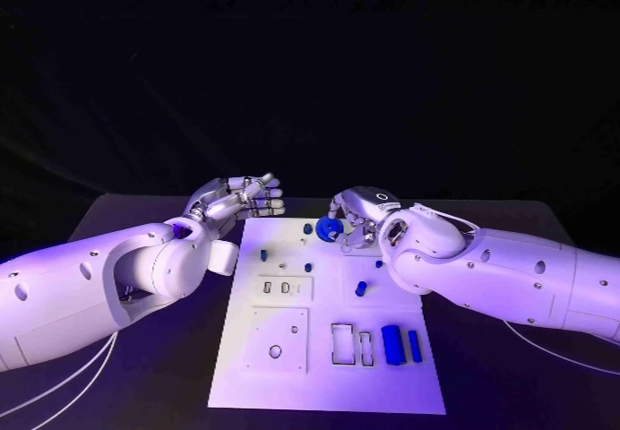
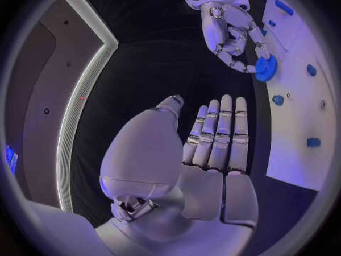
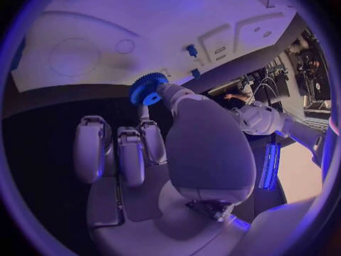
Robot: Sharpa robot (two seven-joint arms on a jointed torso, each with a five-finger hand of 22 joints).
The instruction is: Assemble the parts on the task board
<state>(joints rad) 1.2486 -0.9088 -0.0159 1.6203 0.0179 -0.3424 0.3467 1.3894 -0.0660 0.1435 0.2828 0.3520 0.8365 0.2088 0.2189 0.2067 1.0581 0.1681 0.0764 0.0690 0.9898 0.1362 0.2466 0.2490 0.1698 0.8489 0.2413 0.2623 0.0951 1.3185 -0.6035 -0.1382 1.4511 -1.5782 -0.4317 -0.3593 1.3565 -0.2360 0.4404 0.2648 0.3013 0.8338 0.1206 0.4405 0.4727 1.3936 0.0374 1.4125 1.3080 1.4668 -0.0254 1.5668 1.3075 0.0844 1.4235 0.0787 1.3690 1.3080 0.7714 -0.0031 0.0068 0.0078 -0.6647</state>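
Note:
The white task board [image 1: 330,385] lies in the middle of the table. My right hand [image 1: 356,218] hovers over its far edge and pinches a blue gear [image 1: 328,230] between thumb and a finger; the right wrist view shows the gear [image 3: 145,89] at the tips of that hand [image 3: 156,148], just off the board's [image 3: 170,17] edge. My left hand [image 1: 240,201] is off the board's far left corner, fingers straight, holding nothing. In the left wrist view its flat palm [image 2: 213,136] faces the right hand [image 2: 235,34] and the gear [image 2: 266,68].
Several small blue pegs [image 1: 284,264] stand on the board's far half, and another peg [image 1: 360,288] stands near its middle. Two blue blocks [image 1: 391,345] lie at the near right beside rectangular recesses [image 1: 344,344]. A square plate with a round hole [image 1: 275,351] sits near left.

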